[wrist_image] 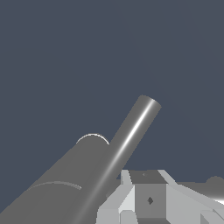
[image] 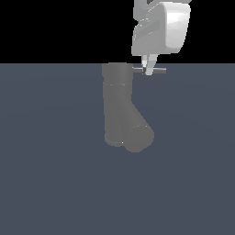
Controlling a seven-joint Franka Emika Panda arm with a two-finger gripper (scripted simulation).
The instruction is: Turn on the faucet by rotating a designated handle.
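The faucet (image: pixel 116 105) is a dull grey upright cylinder in the middle of the exterior view, with a thick spout (image: pixel 138 134) branching diagonally toward the exterior view's right. The handle (image: pixel 159 70), a thin light-grey rod, sticks out sideways from the cylinder's top. My white gripper (image: pixel 148 69) comes down from above with its fingertips close together right at the rod, about midway along it. Nothing shows clasped between them. In the wrist view the faucet (wrist_image: pixel 83 179) appears as two long grey cylinders running away beneath my gripper (wrist_image: pixel 148 199).
A flat blue-grey floor (image: pixel 55 183) surrounds the faucet, with black background above it. No other objects show.
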